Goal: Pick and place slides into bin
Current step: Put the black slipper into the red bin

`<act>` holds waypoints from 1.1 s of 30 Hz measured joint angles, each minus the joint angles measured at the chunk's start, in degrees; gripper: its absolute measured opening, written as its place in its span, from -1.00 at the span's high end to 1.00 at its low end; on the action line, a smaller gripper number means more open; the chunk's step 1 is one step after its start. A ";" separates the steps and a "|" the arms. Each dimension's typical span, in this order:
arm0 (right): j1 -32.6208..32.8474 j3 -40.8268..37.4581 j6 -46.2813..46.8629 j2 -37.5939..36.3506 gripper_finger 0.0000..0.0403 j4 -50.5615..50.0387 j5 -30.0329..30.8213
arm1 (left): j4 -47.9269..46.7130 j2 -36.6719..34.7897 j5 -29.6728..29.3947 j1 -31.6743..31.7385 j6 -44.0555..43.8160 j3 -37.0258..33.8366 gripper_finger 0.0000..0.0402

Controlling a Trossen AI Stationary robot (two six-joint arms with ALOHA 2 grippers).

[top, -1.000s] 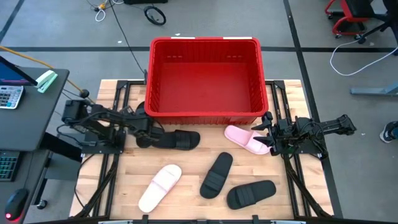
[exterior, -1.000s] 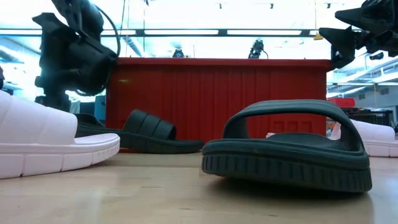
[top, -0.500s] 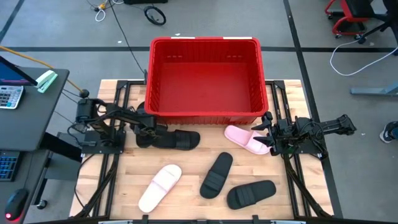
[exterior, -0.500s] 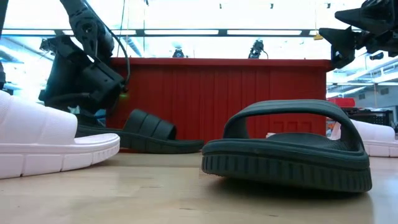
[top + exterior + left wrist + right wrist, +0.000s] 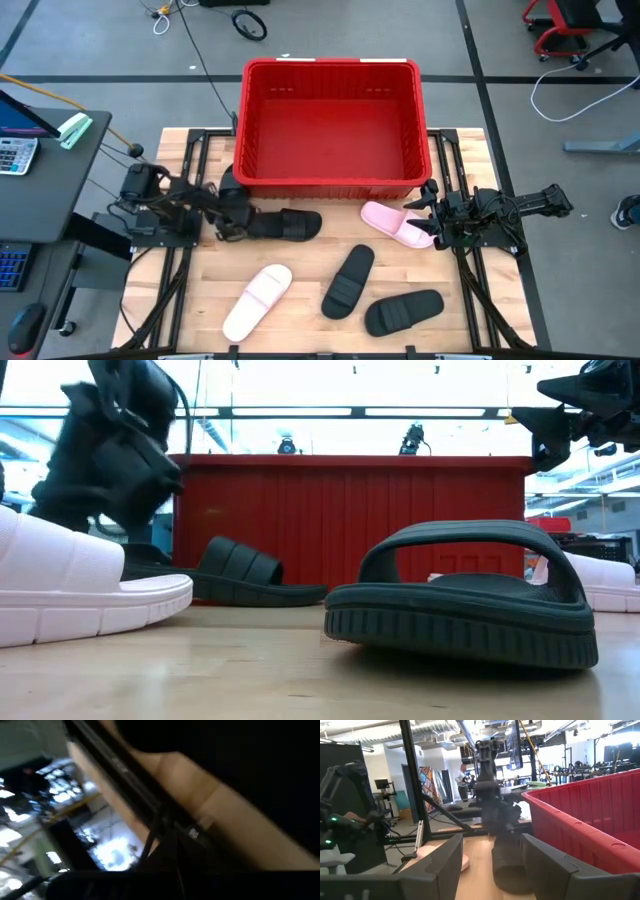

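The red bin [image 5: 330, 186] stands at the table's far middle. A black slide [image 5: 290, 224] lies flat on its sole just before the bin's front wall; it also shows in the low view [image 5: 240, 575]. My left gripper [image 5: 232, 226] is shut and stands at that slide's left end. Its fingertips are hidden under its own body, and the left wrist view is dark and blurred. A pale pink slide [image 5: 395, 222] lies on its sole at the right. My right gripper [image 5: 428, 212] hovers open just to the right of it, holding nothing. My left gripper comes from the table's left at the black slide's left end [image 5: 250, 226]. Its own body covers the spot, so I cannot tell whether the fingers touch the slide. The slide lies flat on the table.
Nearer the front edge lie a whitish slide [image 5: 257, 300] and two black slides [image 5: 348, 280] [image 5: 403, 311], all on their soles. A dark side desk [image 5: 40, 170] stands left of the table. The right wrist view shows a person far off in the room.
My left arm has drawn in and its gripper has turned and sunk a little toward the black slide's left end. The slide has stayed where it lay.
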 joint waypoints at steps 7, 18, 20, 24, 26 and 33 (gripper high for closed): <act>0.00 -0.01 -0.03 0.00 -0.02 -0.19 -0.04 | 5.21 -1.03 -1.16 -8.74 1.32 5.26 0.89; 0.00 -0.01 -0.09 0.00 -0.02 -0.48 -0.11 | 8.78 -0.97 7.24 -17.40 2.41 6.78 0.32; 0.00 -0.01 -0.09 0.00 -0.02 -0.49 -0.15 | 11.78 -0.96 7.43 -18.51 1.56 5.87 0.19; 0.00 -0.01 -0.09 0.00 -0.02 -0.48 -0.15 | 17.62 -0.96 7.43 -20.08 1.21 4.35 0.01; 0.00 -0.01 -0.09 0.00 -0.02 -0.49 -0.16 | 20.03 -0.96 7.46 -20.35 1.01 3.36 -0.05; 0.00 -0.01 -0.09 0.00 -0.02 -0.50 -0.17 | 26.14 -1.44 5.99 -20.39 -4.44 -2.60 0.00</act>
